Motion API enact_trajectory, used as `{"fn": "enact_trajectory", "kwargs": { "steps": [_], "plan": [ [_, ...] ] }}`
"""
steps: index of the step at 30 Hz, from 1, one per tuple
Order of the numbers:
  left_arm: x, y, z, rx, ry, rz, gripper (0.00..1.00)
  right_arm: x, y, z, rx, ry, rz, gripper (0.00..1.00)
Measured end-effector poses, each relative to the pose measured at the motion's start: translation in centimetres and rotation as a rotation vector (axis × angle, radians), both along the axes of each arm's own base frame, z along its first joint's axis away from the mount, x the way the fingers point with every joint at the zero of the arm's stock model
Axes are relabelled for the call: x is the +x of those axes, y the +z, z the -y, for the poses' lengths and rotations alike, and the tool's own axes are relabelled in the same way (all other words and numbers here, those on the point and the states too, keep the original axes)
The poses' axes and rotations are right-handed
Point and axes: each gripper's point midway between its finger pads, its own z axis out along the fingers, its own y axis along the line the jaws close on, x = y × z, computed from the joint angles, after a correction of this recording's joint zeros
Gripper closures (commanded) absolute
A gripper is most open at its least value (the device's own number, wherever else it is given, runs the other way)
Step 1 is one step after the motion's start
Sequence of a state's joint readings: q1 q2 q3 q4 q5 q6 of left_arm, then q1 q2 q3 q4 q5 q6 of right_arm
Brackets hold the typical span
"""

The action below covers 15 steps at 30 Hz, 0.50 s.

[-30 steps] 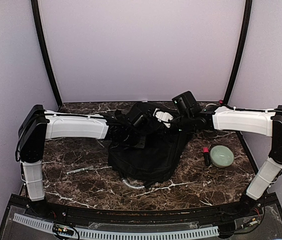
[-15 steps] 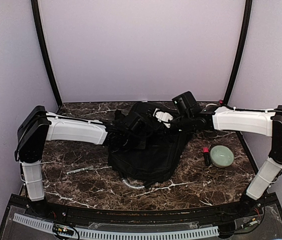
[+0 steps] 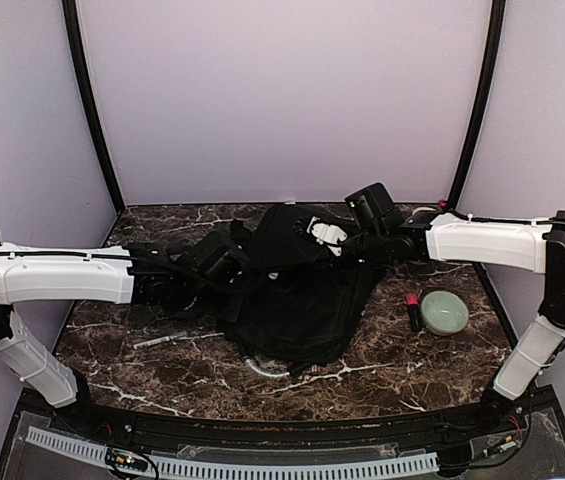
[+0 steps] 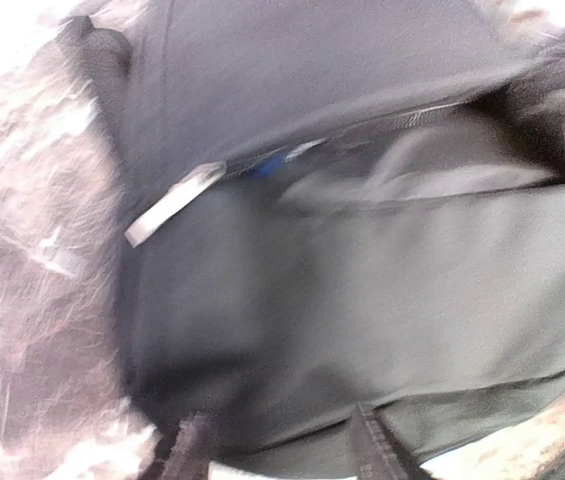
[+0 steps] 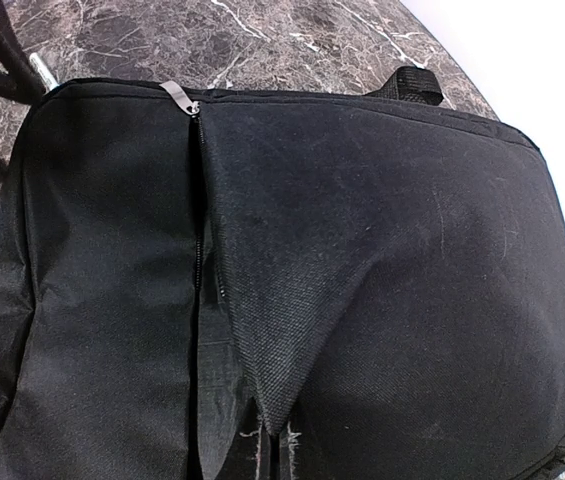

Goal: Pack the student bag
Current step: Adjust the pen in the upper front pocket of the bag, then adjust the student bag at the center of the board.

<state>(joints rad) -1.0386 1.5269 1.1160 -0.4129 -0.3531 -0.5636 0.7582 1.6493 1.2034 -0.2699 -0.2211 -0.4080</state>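
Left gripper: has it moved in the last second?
Yes. Against the unmoved green bowl in the top view, the left gripper has pulled back leftward, from over the student bag to its left edge.

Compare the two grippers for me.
The left gripper is open, holding nothing; the right gripper is shut, pinching fabric of the bag into a peak. The left gripper is at the bag's left side, the right gripper at its far end. Both point at the bag.
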Motion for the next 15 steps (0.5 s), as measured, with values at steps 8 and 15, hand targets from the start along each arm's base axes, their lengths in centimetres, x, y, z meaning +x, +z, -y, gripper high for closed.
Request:
{"fn": "enact_trajectory", "kwargs": {
  "steps": [8,15],
  "plan": [
    [-1.3,-4.9,-9.0,0.208,0.245,-0.122,0.28,-0.4,0.0,-0.3,0.012,0.021,-0.014,1.0],
    [0.3,-5.3,-13.9,0.054,0.438,-0.204,0.26,-2.1,0.4,-1.7,0.046,0.089,-0.038,1.0]
  ]
}}
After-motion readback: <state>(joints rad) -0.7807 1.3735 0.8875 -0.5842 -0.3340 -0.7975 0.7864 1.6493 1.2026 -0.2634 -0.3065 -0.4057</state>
